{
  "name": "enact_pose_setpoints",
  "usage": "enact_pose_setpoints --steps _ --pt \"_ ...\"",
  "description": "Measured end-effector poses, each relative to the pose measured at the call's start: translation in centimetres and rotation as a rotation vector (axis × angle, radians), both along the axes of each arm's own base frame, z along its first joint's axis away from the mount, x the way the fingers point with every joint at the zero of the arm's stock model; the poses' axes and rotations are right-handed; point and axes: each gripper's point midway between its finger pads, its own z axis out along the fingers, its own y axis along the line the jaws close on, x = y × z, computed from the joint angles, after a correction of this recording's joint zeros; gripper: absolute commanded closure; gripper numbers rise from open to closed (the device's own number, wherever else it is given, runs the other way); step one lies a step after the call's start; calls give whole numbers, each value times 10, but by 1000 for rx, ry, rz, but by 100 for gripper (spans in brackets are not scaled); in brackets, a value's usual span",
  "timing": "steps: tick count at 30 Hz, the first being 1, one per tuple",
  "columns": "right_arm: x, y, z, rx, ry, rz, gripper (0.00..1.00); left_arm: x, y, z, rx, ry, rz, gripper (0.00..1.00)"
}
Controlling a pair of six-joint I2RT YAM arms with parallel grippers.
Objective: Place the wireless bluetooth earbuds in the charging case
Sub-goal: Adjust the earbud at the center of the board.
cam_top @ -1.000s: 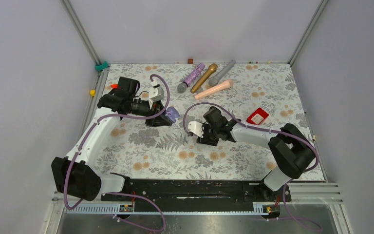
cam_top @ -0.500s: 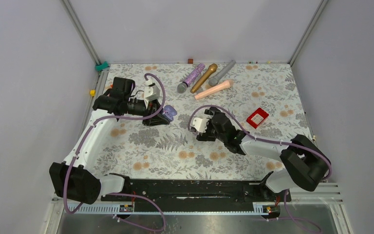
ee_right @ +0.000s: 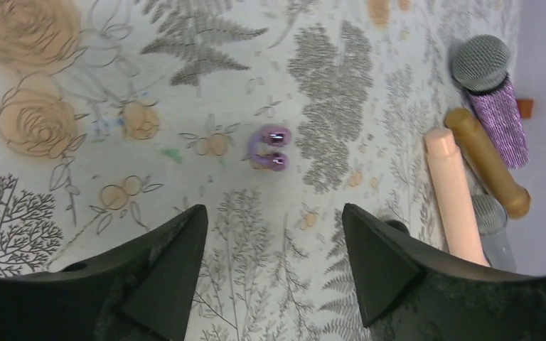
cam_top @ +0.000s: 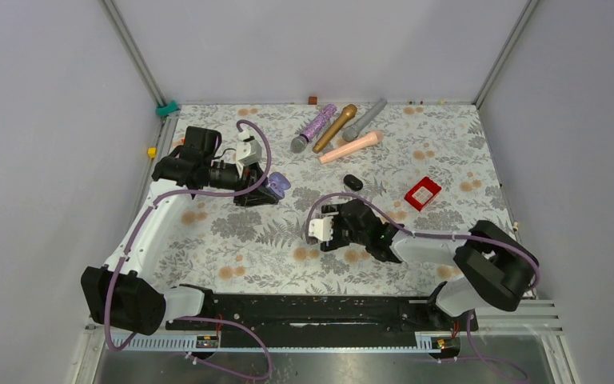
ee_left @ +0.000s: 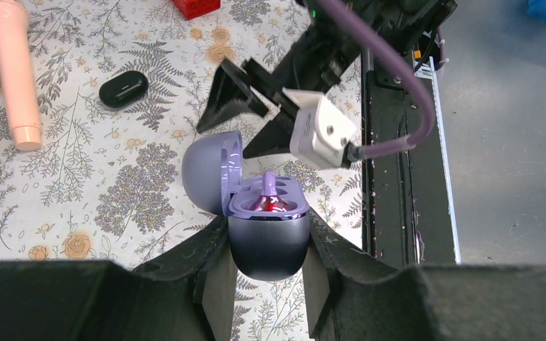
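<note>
My left gripper [ee_left: 266, 284] is shut on the open purple charging case [ee_left: 266, 234], lid [ee_left: 212, 170] hinged to the left; one glossy purple earbud [ee_left: 270, 197] sits in it. The case also shows in the top view [cam_top: 278, 186]. A second purple earbud [ee_right: 270, 148] lies on the floral mat ahead of my right gripper [ee_right: 274, 249], which is open, empty and low over the mat [cam_top: 334, 222]. A shut black case [cam_top: 352, 182] lies on the mat behind it and shows in the left wrist view [ee_left: 123, 88]. No black earbuds show.
Several microphones lie at the back: purple [cam_top: 316, 124], gold [cam_top: 336, 126], grey [cam_top: 365, 118] and pink [cam_top: 350, 147]. A red box [cam_top: 422, 193] lies to the right. The cell's walls close in the mat.
My right gripper has risen a little, and the black case now shows behind it. My left arm shifted a little at first with the purple case, then held still.
</note>
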Motion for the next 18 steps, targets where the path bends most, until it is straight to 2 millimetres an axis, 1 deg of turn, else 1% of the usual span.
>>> enact_pose_setpoints --steps 3,5,7,11,14,18 --pt "-8 3 -25 -47 -6 55 34 0 0 0 -1 0 0 100" --pt "-12 3 -39 -74 -23 94 43 0 0 0 -1 0 -1 100" --pt "-9 8 -39 -65 -74 131 50 0 0 0 -2 0 -1 100" --pt "-6 16 -46 -67 -123 180 60 0 0 1 -3 0 0 100" --pt "-7 20 -48 -64 -129 205 60 0 1 1 -4 -3 3 100" --pt "-4 26 -48 -58 -132 216 57 -1 2 4 -7 -11 5 100"
